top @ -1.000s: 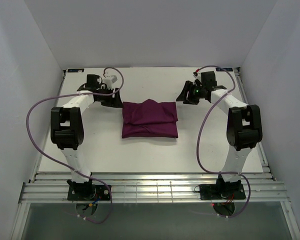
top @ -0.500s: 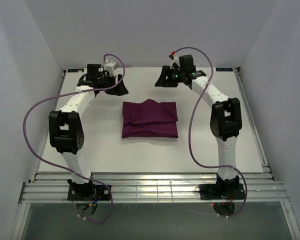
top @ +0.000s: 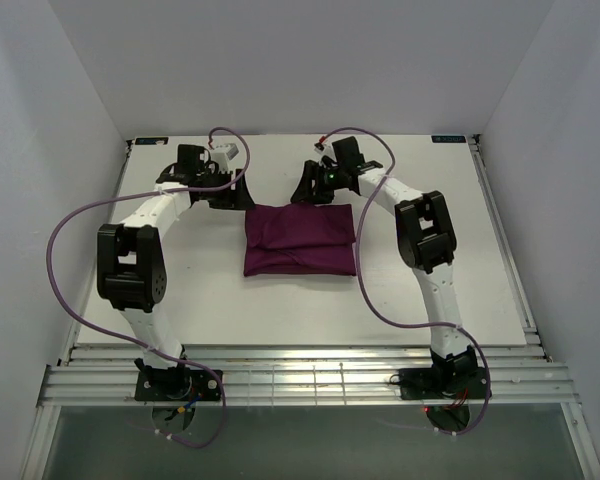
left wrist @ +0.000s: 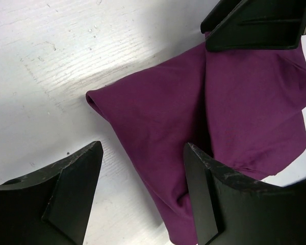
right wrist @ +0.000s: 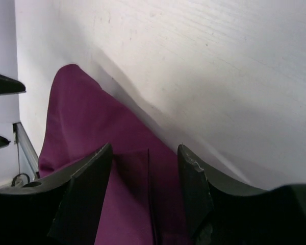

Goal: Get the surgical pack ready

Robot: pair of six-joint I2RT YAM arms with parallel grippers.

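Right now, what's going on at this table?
Both arms reach to the far edge of the folded purple cloth bundle, which lies in the middle of the table. The left tool is open over the bundle's far-left corner. The right tool is open over the raised fold along the far edge. Neither has closed on the cloth yet. No tray, instruments or gauze are visible.
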